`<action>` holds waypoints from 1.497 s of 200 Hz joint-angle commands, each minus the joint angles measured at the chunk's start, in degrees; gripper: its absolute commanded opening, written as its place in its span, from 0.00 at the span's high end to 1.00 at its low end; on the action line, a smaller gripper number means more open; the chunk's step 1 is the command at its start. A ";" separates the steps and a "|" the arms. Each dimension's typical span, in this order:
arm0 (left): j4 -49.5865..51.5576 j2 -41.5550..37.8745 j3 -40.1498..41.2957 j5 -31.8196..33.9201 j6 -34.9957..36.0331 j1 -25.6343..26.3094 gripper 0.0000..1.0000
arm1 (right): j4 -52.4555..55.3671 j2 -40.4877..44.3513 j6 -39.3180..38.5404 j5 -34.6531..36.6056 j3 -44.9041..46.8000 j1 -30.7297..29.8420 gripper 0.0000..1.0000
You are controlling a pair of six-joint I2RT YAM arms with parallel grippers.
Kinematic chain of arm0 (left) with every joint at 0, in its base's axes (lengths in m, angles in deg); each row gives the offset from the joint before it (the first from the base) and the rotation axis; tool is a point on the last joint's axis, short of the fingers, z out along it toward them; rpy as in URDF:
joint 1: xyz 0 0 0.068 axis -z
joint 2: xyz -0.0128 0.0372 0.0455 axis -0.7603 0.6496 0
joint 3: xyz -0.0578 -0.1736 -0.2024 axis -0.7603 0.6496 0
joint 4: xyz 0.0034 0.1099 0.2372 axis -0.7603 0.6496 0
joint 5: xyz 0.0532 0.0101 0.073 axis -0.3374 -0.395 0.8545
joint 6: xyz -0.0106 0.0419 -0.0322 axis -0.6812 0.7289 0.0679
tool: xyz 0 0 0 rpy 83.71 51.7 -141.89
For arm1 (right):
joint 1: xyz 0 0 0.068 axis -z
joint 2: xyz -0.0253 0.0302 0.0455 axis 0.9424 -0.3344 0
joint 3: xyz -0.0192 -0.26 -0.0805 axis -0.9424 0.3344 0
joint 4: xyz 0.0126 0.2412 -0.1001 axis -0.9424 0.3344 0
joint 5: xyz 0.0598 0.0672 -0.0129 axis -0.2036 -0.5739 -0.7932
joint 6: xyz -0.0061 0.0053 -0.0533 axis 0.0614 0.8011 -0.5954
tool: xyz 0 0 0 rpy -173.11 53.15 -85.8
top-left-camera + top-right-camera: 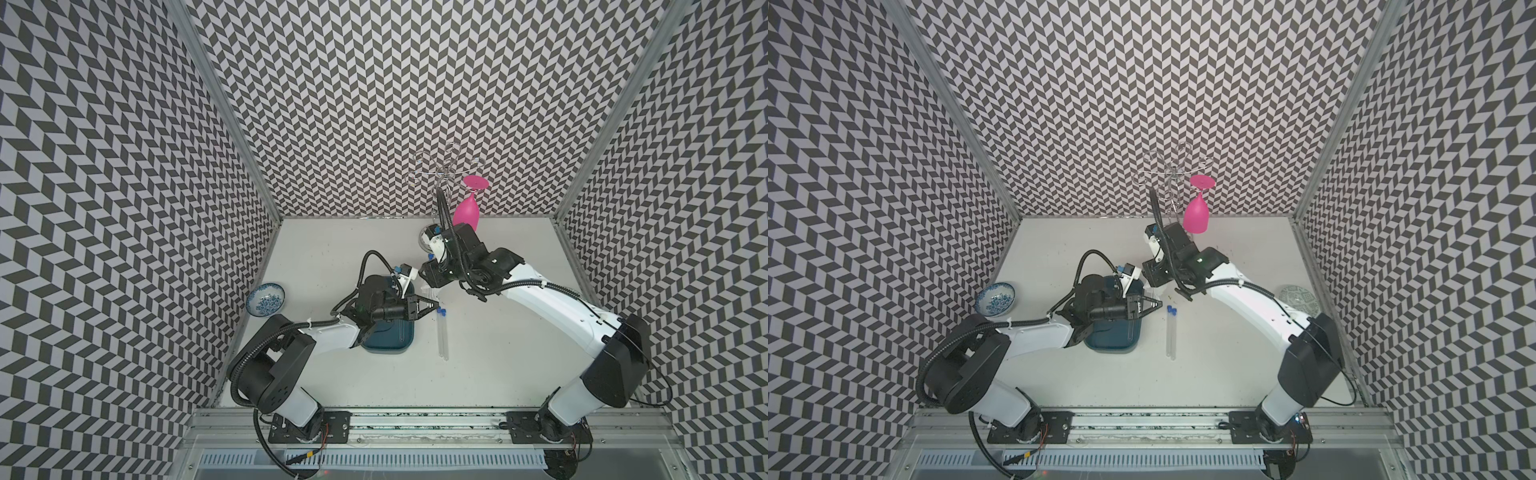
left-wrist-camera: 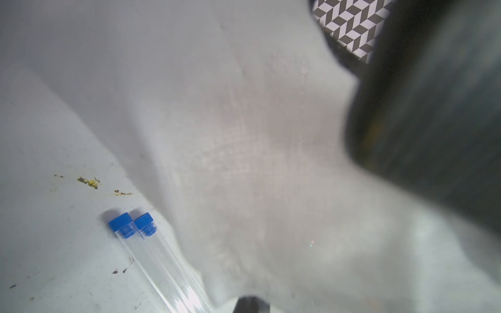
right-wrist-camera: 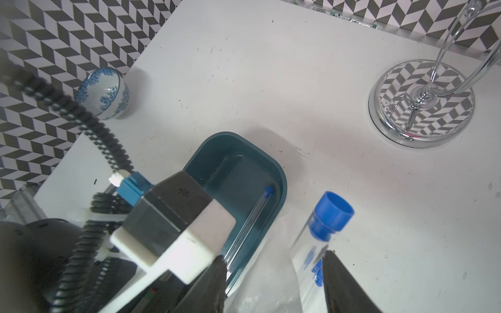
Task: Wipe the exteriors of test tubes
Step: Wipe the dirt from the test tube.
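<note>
- White tabletop [image 1: 498,374], speckled with small stains, was enclosed by chevron-patterned walls [image 1: 374,104].
- Fourth test tube [image 3: 311,252]: clear with a blue cap. It stood between the fingers of the right gripper [image 3: 273,257], touching one finger with a gap on the other side.
- Right gripper: jaws were parted wider than the tube, and no firm pinch was evident.
- White tissue [image 2: 244,162]: hung close beside that tube and filled most of the left wrist view. It was pinched in the left gripper [image 1: 434,308], whose jaws were nearly closed.
- Pair of test tubes [image 1: 443,336]: lay side by side, touching, on the table just beside the tray. Their caps were nearest the left gripper's tips.
- Single test tube [image 3: 252,219]: lay inside the teal tray [image 1: 399,345] along one long wall.
- Blue-and-white bowl [image 1: 266,299]: sat well apart from the tubes, against the wall beyond the tray.
- Chrome wire glass rack [image 3: 423,103]: stood behind the right arm with a pink wine glass [image 1: 465,212] hanging upside down from it.
- Hazards, as judged:
  - The smooth fourth tube could slip out of the left gripper. It might then strike the pair below or the tray rim, or roll off across the table.
  - The two grippers were very near each other, so a careless stroke could knock them together.
  - The tissue could snag on a finger and pull free.
  - A wide swing of the right arm could disturb the rack and glass.
</note>
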 commanded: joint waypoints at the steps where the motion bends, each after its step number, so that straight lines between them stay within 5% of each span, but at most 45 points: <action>1: -2.00 -0.86 0.74 -1.09 -0.08 0.38 0.86 | -8.14 5.24 1.87 -0.37 2.02 0.02 0.42; 150: -2.25 -1.51 1.00 -1.35 -0.69 0.38 0.86 | -20.89 9.92 8.67 3.96 18.79 0.45 0.34; 207: -2.76 -1.41 1.53 -1.26 -0.96 0.31 0.86 | -40.25 19.65 18.56 -11.46 31.79 7.03 0.33; 299: -2.68 -1.44 1.53 -1.18 -0.79 0.18 0.86 | -38.94 22.38 27.46 -28.48 36.61 8.73 0.43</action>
